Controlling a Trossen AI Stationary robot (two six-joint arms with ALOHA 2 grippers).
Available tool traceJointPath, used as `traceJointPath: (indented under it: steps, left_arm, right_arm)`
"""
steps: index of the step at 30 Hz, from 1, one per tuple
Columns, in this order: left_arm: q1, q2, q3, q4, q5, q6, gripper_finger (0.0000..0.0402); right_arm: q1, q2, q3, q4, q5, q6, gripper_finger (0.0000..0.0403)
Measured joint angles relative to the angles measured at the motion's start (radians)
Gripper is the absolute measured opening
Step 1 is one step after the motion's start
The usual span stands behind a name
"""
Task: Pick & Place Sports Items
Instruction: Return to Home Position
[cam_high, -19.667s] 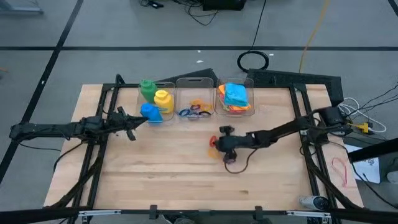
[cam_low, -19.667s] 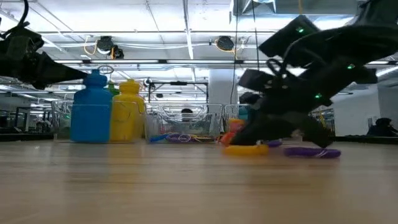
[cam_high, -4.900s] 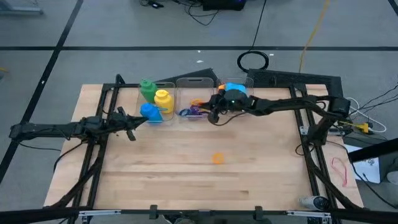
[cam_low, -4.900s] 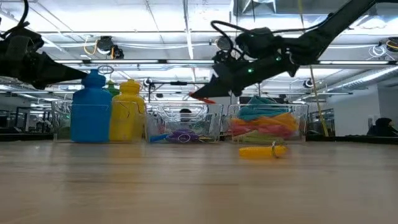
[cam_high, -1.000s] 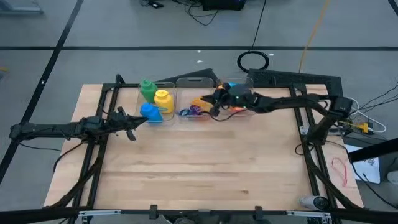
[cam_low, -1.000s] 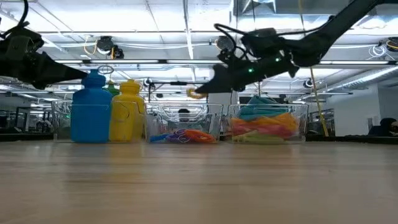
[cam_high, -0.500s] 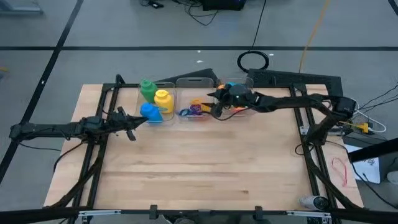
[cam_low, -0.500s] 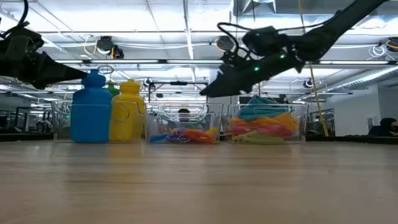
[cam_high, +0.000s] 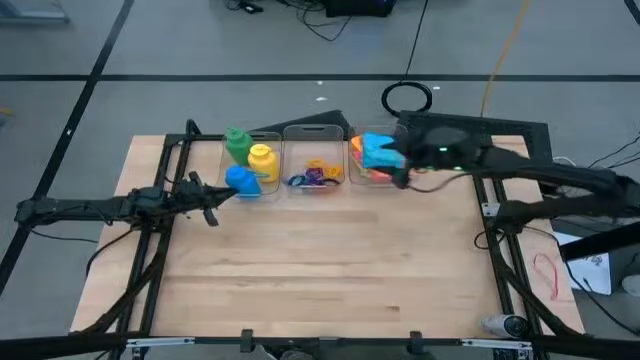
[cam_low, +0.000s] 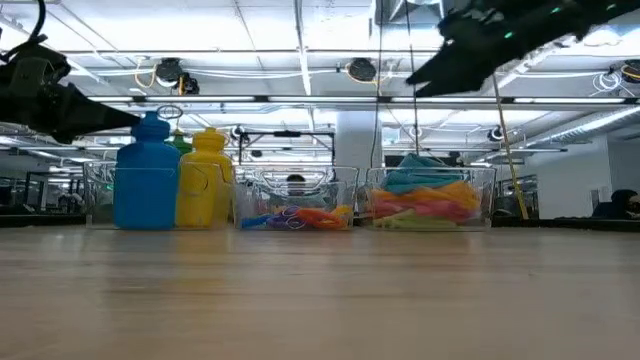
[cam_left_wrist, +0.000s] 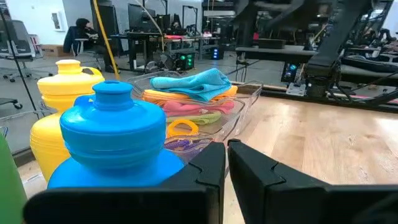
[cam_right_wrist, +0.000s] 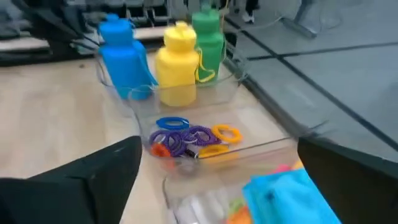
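Note:
Three bottles, green (cam_high: 237, 143), yellow (cam_high: 262, 160) and blue (cam_high: 243, 180), stand upright in the left clear bin. Small purple, orange, yellow and blue rings (cam_high: 315, 175) lie on the floor of the middle bin (cam_right_wrist: 261, 149). Folded cloths (cam_high: 376, 155), a blue one on top, are piled in the right bin. My right gripper (cam_right_wrist: 217, 186) hangs open and high above the right bin (cam_low: 425, 72), with nothing between its fingers. My left gripper (cam_high: 212, 208) is shut and empty, just near of the blue bottle (cam_left_wrist: 112, 137).
The three clear bins stand in a row along the table's far edge. A dark metal frame (cam_high: 165, 200) runs along the table's sides. The wooden tabletop (cam_high: 320, 270) near of the bins is bare. Cables lie on the floor beyond the table.
My right gripper has opened over the middle bin and let go of a yellow-orange ring, which now lies among the other rings there. The gripper has then risen and swung toward the table's right edge, ending above the cloth bin.

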Motion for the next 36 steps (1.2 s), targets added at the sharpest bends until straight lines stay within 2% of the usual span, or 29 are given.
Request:
traceJointPath:
  steps: [5, 11, 17, 23, 31, 36]
  left_arm:
    - [0.0, 0.0, 0.0, 0.0, 0.0, 0.0, 0.0021]
    - [0.0, 0.0, 0.0, 0.0, 0.0, 0.0, 0.0021]
    - [0.0, 0.0, 0.0, 0.0, 0.0, 0.0, 0.0021]
    - [0.0, 0.0, 0.0, 0.0, 0.0, 0.0, 0.0021]
    - [0.0, 0.0, 0.0, 0.0, 0.0, 0.0, 0.0021]
    - [0.0, 0.0, 0.0, 0.0, 0.0, 0.0, 0.0021]
  right_arm:
    - [0.0, -0.171, -0.001, -0.069, 0.0, 0.0, 0.0338]
    - [0.0, -0.313, -0.001, -0.089, -0.001, -0.002, 0.0342]
    - [0.0, -0.431, -0.001, -0.268, 0.001, -0.07, 0.0342]
    - [0.0, -0.514, -0.027, -0.403, -0.001, -0.034, 0.0337]
    - [0.0, -0.588, -0.208, -0.341, -0.001, 0.008, 0.0331]
    - [0.0, -0.592, -0.4, -0.116, -0.002, 0.024, 0.0335]
